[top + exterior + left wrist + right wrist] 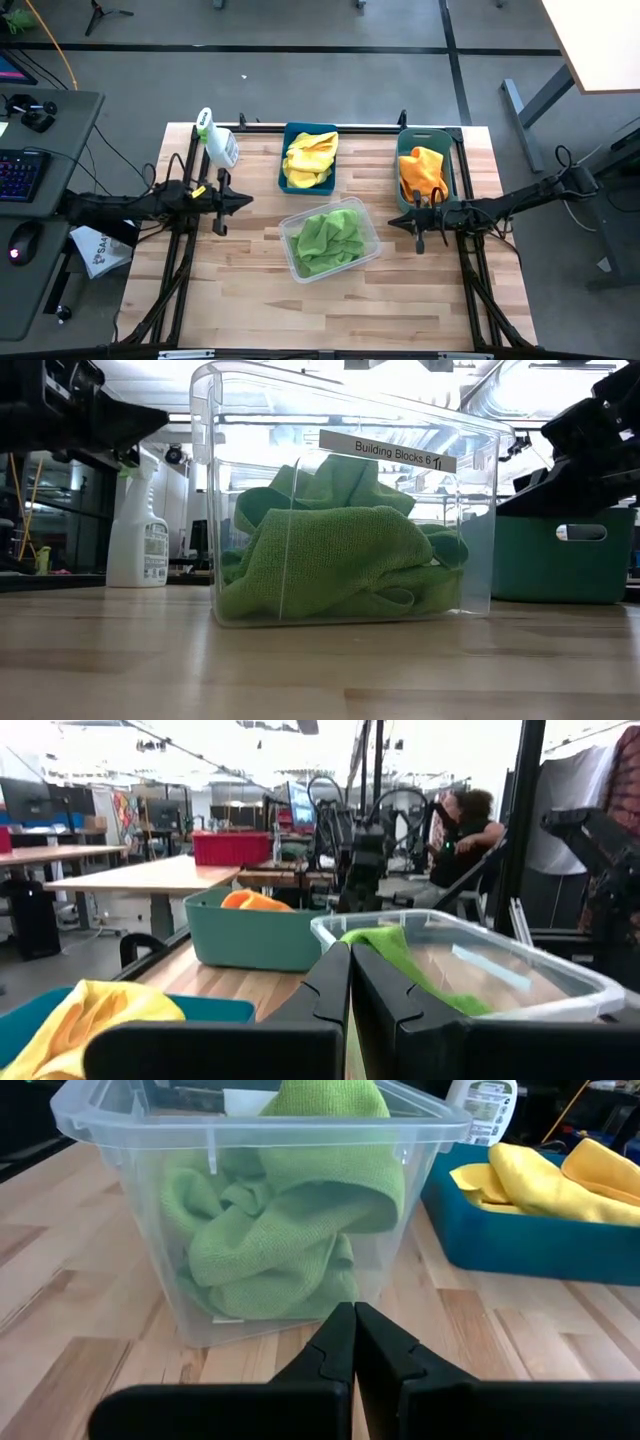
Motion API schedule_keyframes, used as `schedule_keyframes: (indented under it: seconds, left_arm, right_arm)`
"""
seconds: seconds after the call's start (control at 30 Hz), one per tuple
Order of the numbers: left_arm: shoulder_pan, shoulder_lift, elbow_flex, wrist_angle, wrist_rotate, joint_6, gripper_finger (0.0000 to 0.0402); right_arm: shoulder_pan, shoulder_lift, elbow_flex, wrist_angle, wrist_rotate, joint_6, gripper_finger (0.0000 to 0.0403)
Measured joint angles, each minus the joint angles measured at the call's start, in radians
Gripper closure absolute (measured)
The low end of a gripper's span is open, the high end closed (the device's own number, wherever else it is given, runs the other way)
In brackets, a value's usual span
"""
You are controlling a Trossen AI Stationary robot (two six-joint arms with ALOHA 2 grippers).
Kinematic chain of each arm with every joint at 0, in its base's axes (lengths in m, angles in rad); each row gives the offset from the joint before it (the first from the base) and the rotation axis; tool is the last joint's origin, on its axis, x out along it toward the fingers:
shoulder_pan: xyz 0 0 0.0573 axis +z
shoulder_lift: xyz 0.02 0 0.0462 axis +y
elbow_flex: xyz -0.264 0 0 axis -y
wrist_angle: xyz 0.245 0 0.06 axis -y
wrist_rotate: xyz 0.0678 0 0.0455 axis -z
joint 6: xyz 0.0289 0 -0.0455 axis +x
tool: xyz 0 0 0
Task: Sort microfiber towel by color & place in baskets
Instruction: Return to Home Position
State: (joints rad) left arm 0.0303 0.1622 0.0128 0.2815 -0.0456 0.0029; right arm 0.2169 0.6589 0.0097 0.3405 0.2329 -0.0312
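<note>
Green towels (328,238) lie bunched in the clear basket (368,250) at the table's middle. Yellow towels (310,158) fill the blue basket (284,172) at the far middle. Orange towels (422,170) lie in the teal-green basket (404,190) at the far right. My left gripper (245,200) is shut and holds nothing, hovering at the left, short of the blue and clear baskets. My right gripper (395,222) is shut and holds nothing, at the right just beyond the clear basket's right side, its fingertips (352,1320) close to that basket's wall.
A white spray bottle (218,142) with a green top stands at the table's far left. Bare wood lies along the near edge (330,320). A black frame rail (340,126) runs along the far edge. A person (465,830) sits in the room beyond.
</note>
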Motion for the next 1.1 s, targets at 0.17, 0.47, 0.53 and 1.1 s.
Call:
schedule_keyframes:
  seconds: [0.17,0.47,0.53,1.1]
  left_arm:
    - [0.000,-0.073,0.000,-0.008,0.000,0.000,0.0401]
    - [-0.014,-0.159,0.003,0.011,0.003,0.000,0.0401]
    - [-0.014,-0.158,-0.001,-0.001,0.002,0.000,0.0401]
    - [-0.013,-0.159,0.000,-0.032,0.000,0.000,0.0401]
  right_arm:
    - [0.000,0.000,0.000,-0.004,0.000,0.001,0.0403]
    - [0.000,-0.173,0.000,-0.051,0.000,0.008,0.0403]
    - [0.000,-0.232,0.000,-0.055,0.000,0.008,0.0403]
    - [0.000,-0.658,0.000,-0.035,0.002,0.005,0.0402]
